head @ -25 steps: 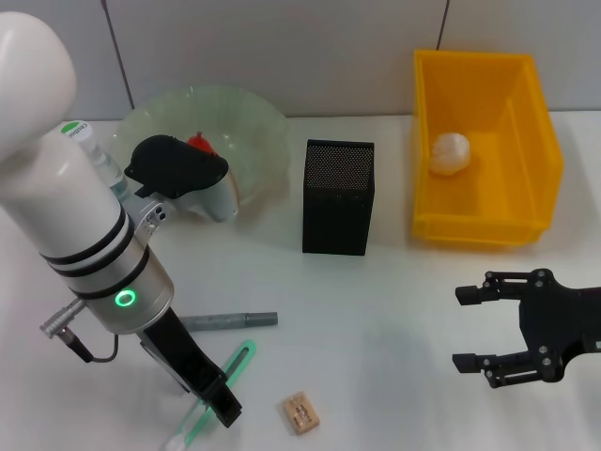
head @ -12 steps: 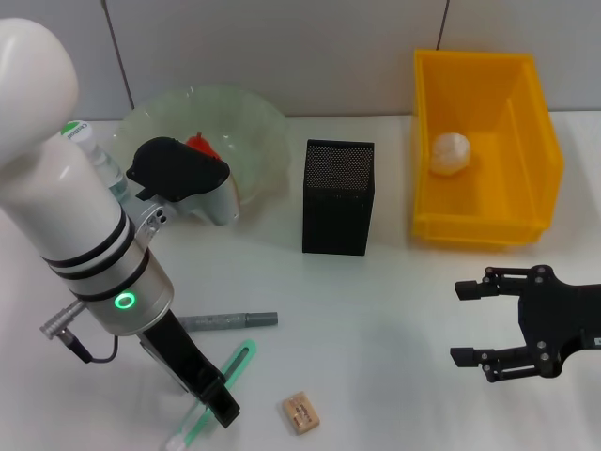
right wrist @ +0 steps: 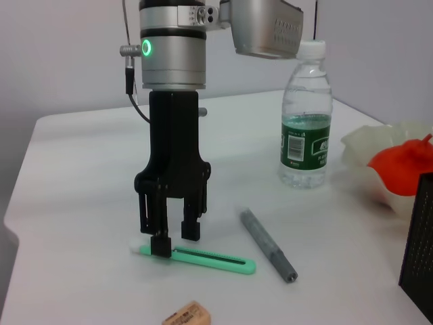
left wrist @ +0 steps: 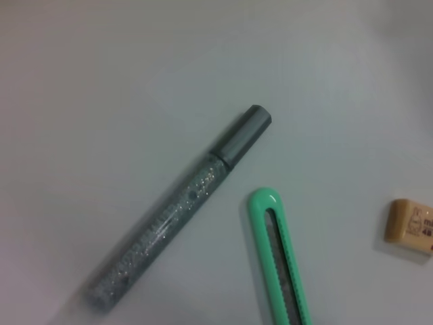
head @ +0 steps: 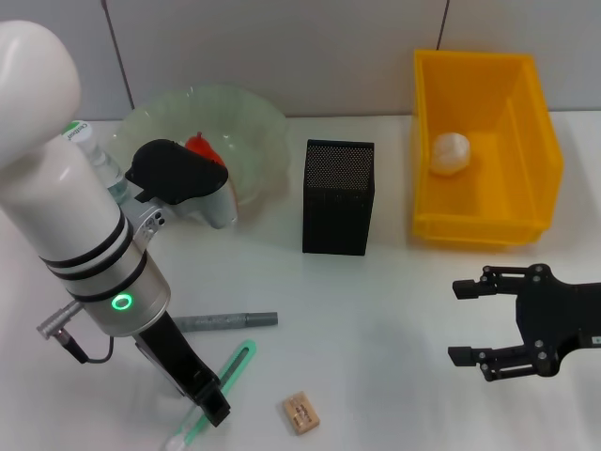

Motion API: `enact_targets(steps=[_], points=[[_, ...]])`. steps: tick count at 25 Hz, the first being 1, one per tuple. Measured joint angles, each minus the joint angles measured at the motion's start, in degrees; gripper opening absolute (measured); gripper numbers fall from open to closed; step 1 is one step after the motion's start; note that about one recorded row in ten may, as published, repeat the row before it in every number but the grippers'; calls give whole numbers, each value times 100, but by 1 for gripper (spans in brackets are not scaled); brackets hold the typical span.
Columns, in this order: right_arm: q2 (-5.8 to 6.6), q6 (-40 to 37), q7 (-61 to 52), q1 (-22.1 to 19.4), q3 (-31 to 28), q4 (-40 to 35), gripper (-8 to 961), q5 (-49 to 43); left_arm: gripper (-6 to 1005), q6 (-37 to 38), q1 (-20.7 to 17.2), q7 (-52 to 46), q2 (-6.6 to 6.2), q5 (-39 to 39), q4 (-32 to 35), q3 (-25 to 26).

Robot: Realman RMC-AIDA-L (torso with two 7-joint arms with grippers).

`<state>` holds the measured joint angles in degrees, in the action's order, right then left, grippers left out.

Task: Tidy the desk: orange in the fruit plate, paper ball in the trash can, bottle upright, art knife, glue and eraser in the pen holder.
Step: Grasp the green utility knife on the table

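left gripper [right wrist: 172, 238]: down over the white end of the green art knife [right wrist: 203, 257], fingers spread to either side of it, not pinched yet.

art knife: flat on the desk, glue [head: 225, 320] just beside it, eraser [head: 300, 413] near its other side.

right gripper [head: 470, 325]: hanging open, well away from the knife, idle.

risk: the handle's thin and lies flat, so I reckon the fingers could scrape the desk or flick it towards the glue.
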<state>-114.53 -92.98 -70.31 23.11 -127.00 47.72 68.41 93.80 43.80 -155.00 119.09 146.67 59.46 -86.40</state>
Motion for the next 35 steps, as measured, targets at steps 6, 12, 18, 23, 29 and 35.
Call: enact_targets(steps=[6, 12, 18, 23, 29, 35], points=[[1, 0, 0, 15, 1, 0, 802, -4, 613, -1, 19, 36, 4, 2, -12, 0], [1, 0, 0, 18, 1, 0, 802, -4, 573, -3, 27, 109, 8, -8, -15, 0], [2, -1, 1, 18, 1, -21, 802, -1, 571, -3, 32, 157, 8, -9, -23, 0], [-1, 0, 22, 27, 1, -65, 802, 2, 570, -1, 36, 224, 9, -39, -23, -48], [-5, 0, 6, 27, 1, -75, 802, -3, 569, 0, 41, 247, 9, -30, -28, -57], [-8, 0, 4, 45, 1, -88, 802, -4, 567, 3, 43, 251, 9, -39, -40, -61]])
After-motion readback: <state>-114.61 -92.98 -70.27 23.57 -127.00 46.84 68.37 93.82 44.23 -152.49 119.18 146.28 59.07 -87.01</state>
